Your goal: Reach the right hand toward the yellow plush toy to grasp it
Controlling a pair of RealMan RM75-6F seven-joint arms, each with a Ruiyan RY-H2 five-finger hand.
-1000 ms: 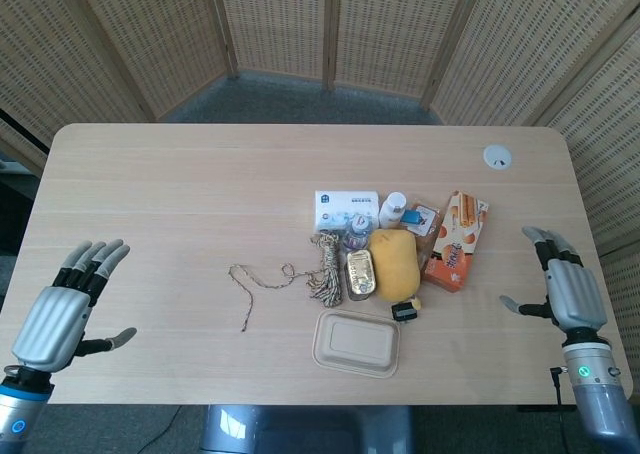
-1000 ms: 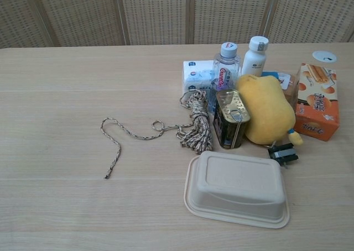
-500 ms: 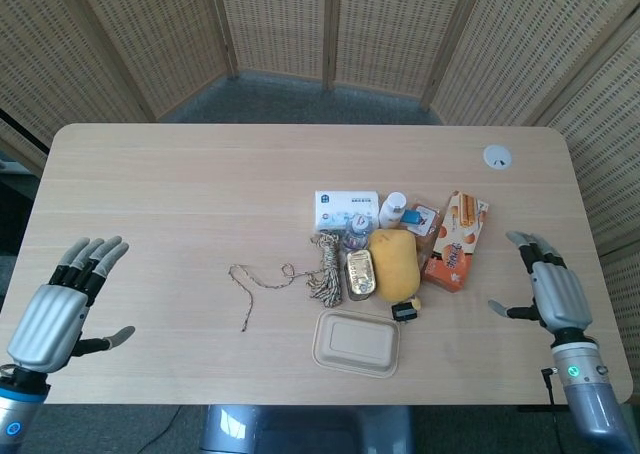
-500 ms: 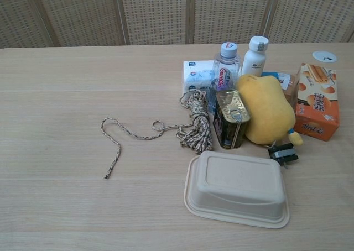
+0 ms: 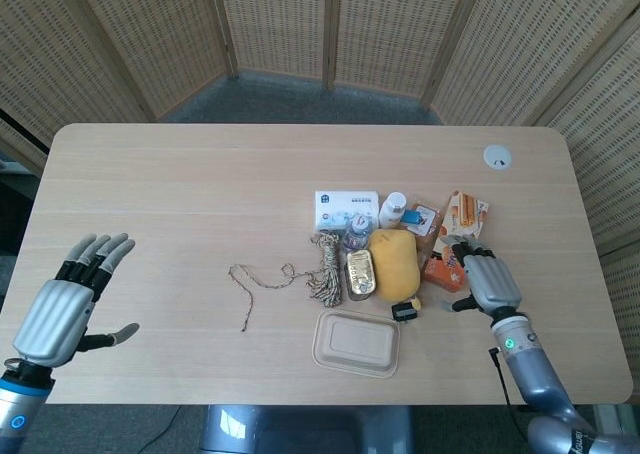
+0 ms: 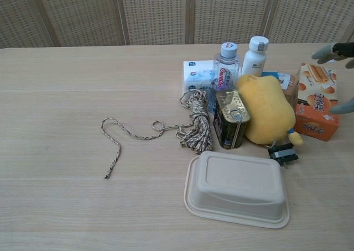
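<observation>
- Woven cane screens stand behind a pale wooden table [image 5: 180,174] that carries a tight cluster of things right of centre.
- Nearest the front edge lies a beige lidded food container [image 5: 356,342], and just behind its right corner a small black clip [image 5: 403,311].
- Right hand [image 5: 486,281] hovers with fingers spread and nothing in them, over the near end of the orange snack box [image 5: 456,242]; whether it touches the box cannot be told.
- Chest view shows only grey fingertips [image 6: 325,52] of that hand at the right edge, the rest cut off.
- Yellow plush toy [image 5: 394,262] lies in the middle of the cluster, left of the right hand and apart from it, with the snack box between them.
- Against the toy's left side stands a gold tin can [image 5: 360,273], and left of that a bundle of braided rope [image 5: 325,264] whose loose end trails off to the left.
- Left hand [image 5: 62,304] is open too, fingers fanned, well apart at the near left; it shows only in the head view.
- Farther back stand a clear water bottle [image 6: 226,66], a white bottle [image 6: 254,55] and a white tissue pack [image 5: 346,210]; the water bottle's label reads plainly only from the chest.
- A small packet behind the toy is mostly in view from the head.
- A white round disc [image 5: 497,155] sits at the far right.
</observation>
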